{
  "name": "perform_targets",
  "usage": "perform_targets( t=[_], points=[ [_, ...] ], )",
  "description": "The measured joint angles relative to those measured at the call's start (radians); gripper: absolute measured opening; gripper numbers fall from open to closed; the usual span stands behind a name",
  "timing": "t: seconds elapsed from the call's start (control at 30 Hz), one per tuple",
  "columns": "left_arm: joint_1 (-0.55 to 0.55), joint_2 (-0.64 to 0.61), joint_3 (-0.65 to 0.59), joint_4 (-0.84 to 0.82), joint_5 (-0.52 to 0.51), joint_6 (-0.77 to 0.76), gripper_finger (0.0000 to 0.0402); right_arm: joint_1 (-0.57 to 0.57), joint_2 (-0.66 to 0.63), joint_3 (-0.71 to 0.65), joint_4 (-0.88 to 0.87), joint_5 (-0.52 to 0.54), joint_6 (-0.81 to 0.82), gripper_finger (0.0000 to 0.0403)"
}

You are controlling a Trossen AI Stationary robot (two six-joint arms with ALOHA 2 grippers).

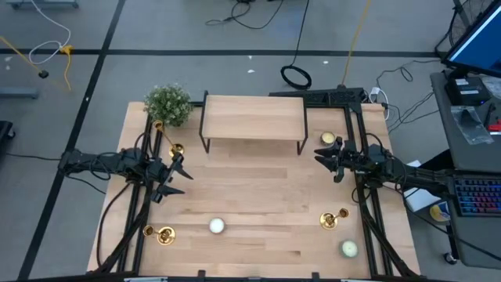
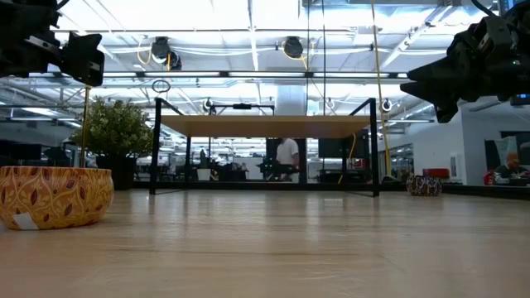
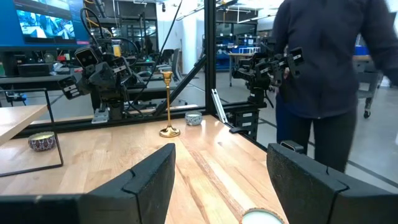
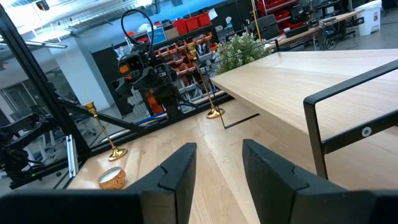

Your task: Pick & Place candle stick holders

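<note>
Three gold candle stick holders stand upright on their round bases on the wooden table: a tall one (image 1: 175, 149) at the back left by the plant, one (image 1: 164, 235) at the front left, and one (image 1: 329, 220) at the front right. My left gripper (image 1: 176, 178) is open and empty above the table, just near-side of the tall holder. My right gripper (image 1: 325, 160) is open and empty at the right, beside the riser's right end. The left wrist view shows the front-right holder (image 3: 168, 102). The right wrist view shows the tall one (image 4: 205, 81) and the front-left one (image 4: 102, 134).
A wooden riser on thin black legs (image 1: 253, 117) stands at the back middle, with a bushy green plant (image 1: 168, 103) at its left. Round candles sit at the front middle (image 1: 217, 226), front right (image 1: 349, 249) and back right (image 1: 328, 139). A person (image 3: 323, 62) stands beyond the table.
</note>
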Motion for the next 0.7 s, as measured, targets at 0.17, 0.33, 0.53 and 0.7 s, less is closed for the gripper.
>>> perform_targets(
  t=[0.17, 0.33, 0.53, 0.7],
  points=[
    [0.0, 0.0, 0.0, 0.0, 0.0, 0.0, 0.0253, 0.0, 0.0, 0.0, 0.0, 0.0, 0.0, 0.0126],
    [0.0, 0.0, 0.0, 0.0, 0.0, 0.0, 0.0253, 0.0, 0.0, 0.0, 0.0, 0.0, 0.0, 0.0126],
    [0.001, 0.0, 0.0, 0.0, 0.0, 0.029, 0.0253, 0.0, 0.0, 0.0, 0.0, 0.0, 0.0, 0.0126],
    [0.001, 0.0, 0.0, 0.004, 0.0, 0.087, 0.0253, 0.0, 0.0, 0.0, 0.0, 0.0, 0.0, 0.0126]
  ],
)
